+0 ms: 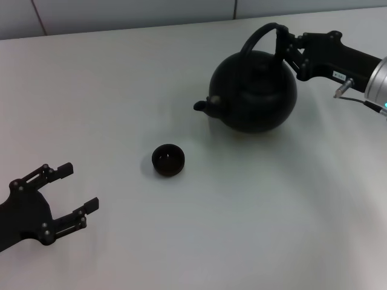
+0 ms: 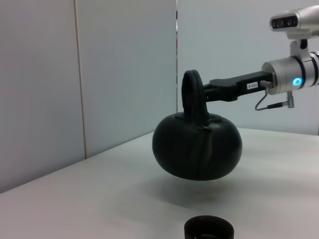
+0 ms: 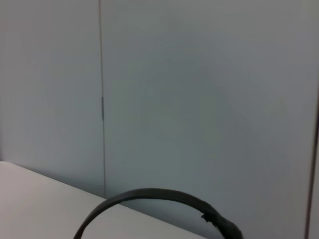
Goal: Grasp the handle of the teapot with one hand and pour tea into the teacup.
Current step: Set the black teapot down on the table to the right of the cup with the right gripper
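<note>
Stage of task: handle grasped and teapot lifted; pouring over, teapot being set back down.

Teapot [image 1: 256, 90]: round matte-black body, held clear of the table [image 1: 121, 78], as shown by the gap and shadow beneath it in the left wrist view. Body upright or nearly so, spout [image 1: 204, 105] pointing toward the teacup [image 1: 168, 160] but not above it. No stream of tea visible.

Handle [image 1: 261, 35]: arched black band over the lid, gripped at the side of the teapot away from the spout.

Right hand [image 1: 283, 43]: fingers pinched onto the handle, closed tight on the band, touching nothing else. Silver wrist cuff [image 1: 378, 81] trailing behind, away from the teapot. Same grip seen from the left wrist view, arm reaching in level to the handle's top.

Teacup: small black bowl standing on the table, near the teapot on its spout side, apart from it, upright. Contents impossible to judge.

Left hand [image 1: 68, 188]: parked low over the table, well apart from the teacup on the side away from the teapot, fingers spread wide, holding nothing.

Remaining, by judgement: lowering the teapot onto the table, then letting go of the handle.
</note>
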{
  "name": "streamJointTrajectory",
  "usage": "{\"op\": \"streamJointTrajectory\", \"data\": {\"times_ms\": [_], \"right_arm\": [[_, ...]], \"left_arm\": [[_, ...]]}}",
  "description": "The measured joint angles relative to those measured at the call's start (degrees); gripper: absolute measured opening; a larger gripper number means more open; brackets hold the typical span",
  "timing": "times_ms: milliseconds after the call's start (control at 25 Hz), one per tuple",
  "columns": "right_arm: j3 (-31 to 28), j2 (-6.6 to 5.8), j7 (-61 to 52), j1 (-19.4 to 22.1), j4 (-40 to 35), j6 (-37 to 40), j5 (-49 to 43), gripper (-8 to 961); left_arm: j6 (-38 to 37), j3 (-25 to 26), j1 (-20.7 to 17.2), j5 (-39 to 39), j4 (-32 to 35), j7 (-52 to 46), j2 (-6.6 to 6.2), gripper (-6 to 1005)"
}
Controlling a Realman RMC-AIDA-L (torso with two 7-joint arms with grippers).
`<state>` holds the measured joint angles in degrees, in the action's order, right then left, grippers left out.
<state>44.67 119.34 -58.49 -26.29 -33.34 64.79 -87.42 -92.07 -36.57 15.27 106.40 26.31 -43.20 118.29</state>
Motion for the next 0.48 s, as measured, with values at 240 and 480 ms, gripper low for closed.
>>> {"op": "streamJointTrajectory", "data": {"times_ms": [240, 480], "right_arm": [[0.0, 0.01, 0.4, 1.4, 0.2, 0.1, 0.1, 88], [0.1, 0.01, 0.7, 1.7, 0.4, -0.5, -0.3, 115]], "left_arm": [[0.0, 0.0, 0.0, 0.0, 0.2, 0.1, -0.01, 796], [0.0, -0.1, 0.1, 0.0, 0.2, 0.1, 0.0, 796]]}}
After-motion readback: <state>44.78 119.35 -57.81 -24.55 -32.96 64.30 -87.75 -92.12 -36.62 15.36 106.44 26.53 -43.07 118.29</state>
